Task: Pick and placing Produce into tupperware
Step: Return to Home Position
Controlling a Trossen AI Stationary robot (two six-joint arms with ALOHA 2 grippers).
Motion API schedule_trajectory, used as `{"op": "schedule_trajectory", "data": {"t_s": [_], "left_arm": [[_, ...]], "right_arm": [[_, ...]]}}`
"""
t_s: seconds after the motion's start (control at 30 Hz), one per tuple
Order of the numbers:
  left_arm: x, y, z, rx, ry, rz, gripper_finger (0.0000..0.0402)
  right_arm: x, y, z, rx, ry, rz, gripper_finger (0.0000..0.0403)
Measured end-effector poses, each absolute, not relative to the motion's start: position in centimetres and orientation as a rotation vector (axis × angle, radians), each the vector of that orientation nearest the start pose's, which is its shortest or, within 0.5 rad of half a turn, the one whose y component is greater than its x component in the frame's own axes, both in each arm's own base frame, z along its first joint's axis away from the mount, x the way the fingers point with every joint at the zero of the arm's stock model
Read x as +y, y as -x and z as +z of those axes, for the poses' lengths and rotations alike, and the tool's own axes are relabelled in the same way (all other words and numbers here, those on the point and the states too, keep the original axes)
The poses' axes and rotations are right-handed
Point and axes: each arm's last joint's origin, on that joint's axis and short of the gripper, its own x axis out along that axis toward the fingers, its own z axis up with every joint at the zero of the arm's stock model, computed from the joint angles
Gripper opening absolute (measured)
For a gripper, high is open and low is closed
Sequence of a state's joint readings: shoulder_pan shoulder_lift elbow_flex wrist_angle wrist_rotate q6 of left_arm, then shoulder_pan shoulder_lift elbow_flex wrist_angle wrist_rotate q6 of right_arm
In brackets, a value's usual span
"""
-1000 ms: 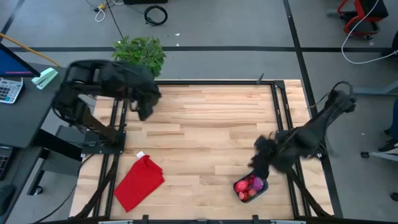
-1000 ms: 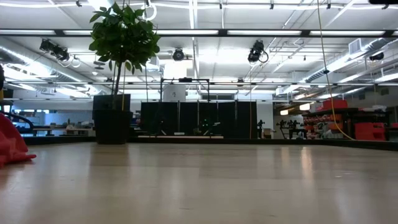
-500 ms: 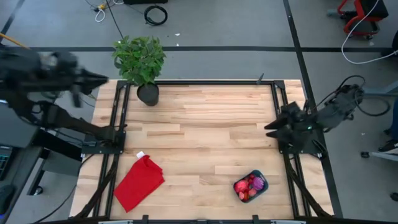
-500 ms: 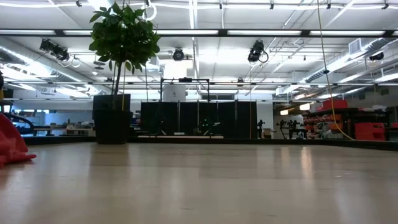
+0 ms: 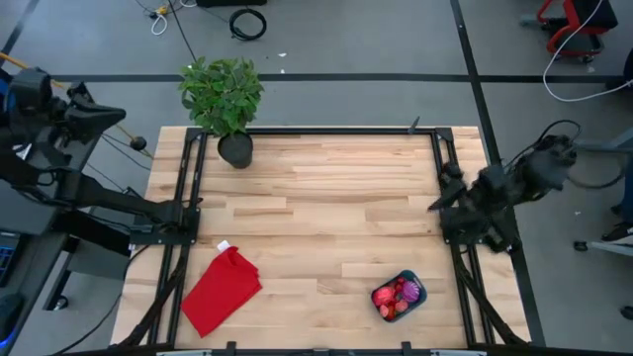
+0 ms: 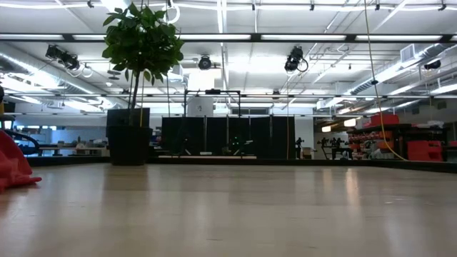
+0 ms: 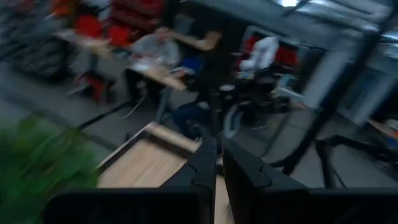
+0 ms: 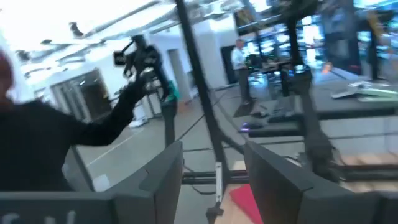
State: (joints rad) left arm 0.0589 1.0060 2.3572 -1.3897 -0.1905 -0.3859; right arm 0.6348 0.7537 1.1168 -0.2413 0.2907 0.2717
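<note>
The teal tupperware stands near the table's front right, with red, pink and one purple piece of produce lying inside it. My right gripper hovers open at the table's right edge, well on the far side of the tub. Its fingers stand apart with nothing between them. My left gripper is off the table beyond its left edge. In the left wrist view my left gripper is shut and empty. Neither gripper shows in the low view.
A flat red cloth lies at the front left and shows in the low view as the cloth. A potted plant stands at the far left corner. Black frame rails run along both sides. People sit in the room beyond the table.
My left gripper has drawn back from over the far left of the table, by the plant pot, to beyond the left edge. My right gripper has risen from beside the tupperware, gone toward the far edge along the right side and tipped up to level. The tub has stayed put.
</note>
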Motion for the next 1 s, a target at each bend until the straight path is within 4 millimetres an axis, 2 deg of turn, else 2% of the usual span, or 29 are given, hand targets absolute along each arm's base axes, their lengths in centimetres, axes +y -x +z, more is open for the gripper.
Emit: {"op": "schedule_trajectory", "data": {"t_s": [0.1, 0.17, 0.33, 0.47, 0.67, 0.87, 1.0], "left_arm": [[0.3, 2.0, 58.1, -0.029, 0.316, 0.191, 0.0037], [0.3, 1.8, 58.2, -0.031, 0.296, 0.189, 0.0040], [0.3, 1.8, 58.3, -0.035, 0.276, 0.190, 0.0042], [0.3, 1.7, 58.3, -0.030, 0.281, 0.190, 0.0036], [0.3, 1.7, 58.2, -0.032, 0.335, 0.190, 0.0030], [0.3, 1.8, 57.7, 0.020, 0.379, 0.200, 0.0039], [0.3, 1.7, 57.4, 0.052, 0.378, 0.206, 0.0043]], "right_arm": [[8.5, -13.3, 42.4, -0.070, -0.296, 0.384, 0.0181], [8.8, -14.6, 41.0, -0.042, -0.313, 0.367, 0.0182], [7.1, -15.6, 39.4, -0.097, -0.350, 0.282, 0.0183], [4.6, -15.0, 38.9, -0.126, -0.327, 0.239, 0.0183], [1.8, -12.2, 38.1, -0.166, -0.312, 0.139, 0.0181], [1.1, -10.3, 36.1, -0.187, -0.380, 0.111, 0.0181], [1.2, -11.0, 33.5, -0.133, -0.402, 0.104, 0.0181]]}}
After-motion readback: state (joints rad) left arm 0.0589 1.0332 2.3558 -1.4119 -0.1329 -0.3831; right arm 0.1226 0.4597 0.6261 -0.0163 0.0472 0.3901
